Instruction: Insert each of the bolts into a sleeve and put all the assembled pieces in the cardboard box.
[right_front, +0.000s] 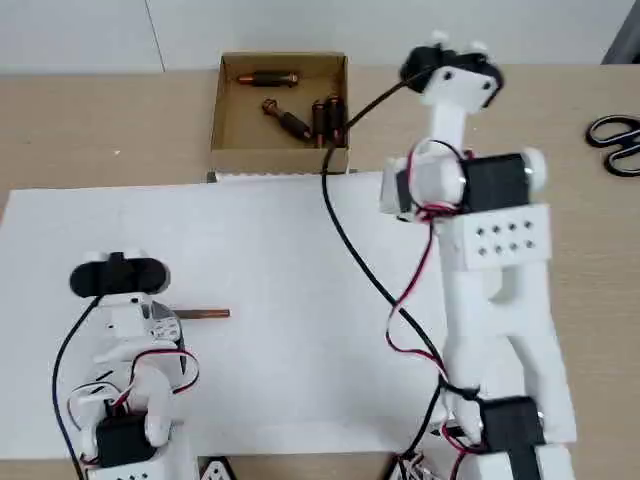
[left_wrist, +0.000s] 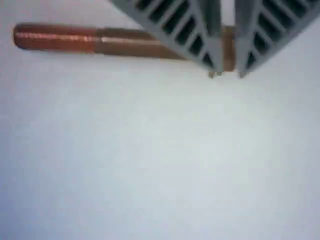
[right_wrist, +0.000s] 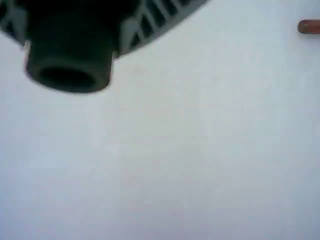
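Right now the left gripper (left_wrist: 227, 73) is over a copper bolt (left_wrist: 100, 42) close to its head end, its grey fingers (left_wrist: 192, 35) not yet clamped on the shank. The threaded length is sticking out sideways, low down by the white paper (left_wrist: 160, 160); whether it is touching the sheet I cannot tell.

The right gripper (right_wrist: 75, 22) is gripping a black sleeve (right_wrist: 67, 67) by its upper part, the open mouth hanging free above the paper. Bolt and sleeve are sitting well apart, so the step in hand looks like bringing the two together.

Beyond the paper's far edge, the cardboard box (right_front: 215, 120) is already holding several assembled pieces (right_front: 290, 122).

The main risk would come from an end-on grip. With so much bolt hanging past the fingers, any nudge at the tip would be likely to swing it in the jaws. If the tip is meeting the sleeve's rim instead of its hole, the bolt could pivot or slip out and roll across the sheet. The push could also be twisting the sleeve loose.
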